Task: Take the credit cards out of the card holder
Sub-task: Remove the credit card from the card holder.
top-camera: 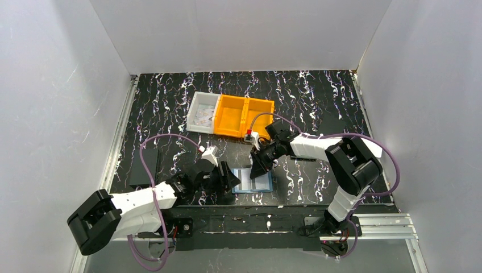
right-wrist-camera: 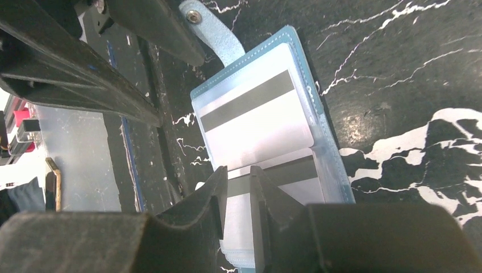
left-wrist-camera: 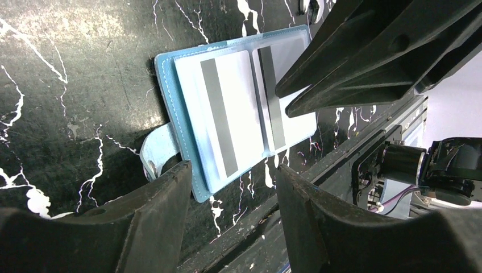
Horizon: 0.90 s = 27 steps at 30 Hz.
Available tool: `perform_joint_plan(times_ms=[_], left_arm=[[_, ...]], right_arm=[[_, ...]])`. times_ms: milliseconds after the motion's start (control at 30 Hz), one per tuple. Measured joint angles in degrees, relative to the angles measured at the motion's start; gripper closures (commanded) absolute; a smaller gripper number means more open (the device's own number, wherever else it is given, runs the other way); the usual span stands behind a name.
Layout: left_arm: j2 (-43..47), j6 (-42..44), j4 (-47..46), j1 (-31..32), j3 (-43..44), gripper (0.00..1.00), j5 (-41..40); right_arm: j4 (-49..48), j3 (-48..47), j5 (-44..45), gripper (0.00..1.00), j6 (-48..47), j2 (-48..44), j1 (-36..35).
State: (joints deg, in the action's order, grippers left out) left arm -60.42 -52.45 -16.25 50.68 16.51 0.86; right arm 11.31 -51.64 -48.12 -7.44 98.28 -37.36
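Wide-open, empty left end effector (left-wrist-camera: 233,168) straddles the unfolded blue book-like card holder's (left-wrist-camera: 166,85) edge on the black marbled desk (top-camera: 318,102), pale striped credit cards (left-wrist-camera: 221,114) still pocketed, narrowly parted right end effector (right-wrist-camera: 239,170) overhanging them, orange plastic bin (top-camera: 230,122) beyond.

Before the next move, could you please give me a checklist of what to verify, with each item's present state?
1. The card holder lies open and flat: ok.
2. Both credit cards sit in their pockets, none drawn out yet: ok.
3. The left gripper is open, straddling the holder's edge beside the snap tab: ok.
4. The right gripper is over one card, jaws slightly apart: ok.
5. That card is actually pinched by the right gripper: cannot tell.
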Motion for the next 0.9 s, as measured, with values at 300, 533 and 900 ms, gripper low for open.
perform_joint_plan(times_ms=[300,533,900], left_arm=[[-1.5,0.5,-0.9,-0.7,1.2,0.55,1.5],[-6.1,0.7,-2.2,-1.6,2.1,0.56,3.1],[-11.1,0.6,-4.8,-2.6,3.1,0.59,5.0]], right_arm=[[1.3,-0.3,0.1,0.71,-0.7,2.1,0.0],[1.5,-0.5,0.0,0.71,-0.7,2.4,0.0],[1.9,-0.8,-0.1,0.71,-0.8,2.7,0.1]])
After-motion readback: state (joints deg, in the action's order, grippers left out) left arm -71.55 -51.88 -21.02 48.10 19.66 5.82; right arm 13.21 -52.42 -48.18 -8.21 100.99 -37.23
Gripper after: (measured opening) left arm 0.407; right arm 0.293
